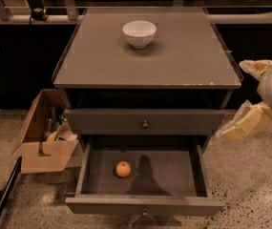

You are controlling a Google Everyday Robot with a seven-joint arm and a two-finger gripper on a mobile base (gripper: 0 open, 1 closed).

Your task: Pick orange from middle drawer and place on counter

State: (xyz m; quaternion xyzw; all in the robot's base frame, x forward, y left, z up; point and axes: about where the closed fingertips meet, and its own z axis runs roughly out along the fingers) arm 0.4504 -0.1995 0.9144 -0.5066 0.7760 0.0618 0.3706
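Observation:
The orange (123,169) lies on the floor of the pulled-out middle drawer (145,205), left of centre. The drawer above it is closed, with a small round knob (145,124). The counter (173,61) is the flat grey-brown cabinet top, and a white bowl (139,33) stands on it near the back. My gripper (234,99) hangs at the right of the cabinet, a little higher than the counter and well above and right of the orange. It is open, its pale yellow fingers (250,122) spread wide and holding nothing.
An open cardboard box (47,137) with small items stands on the speckled floor just left of the drawers. A dark rod (2,194) slants across the lower left. A railing and dark cabinets run behind the counter.

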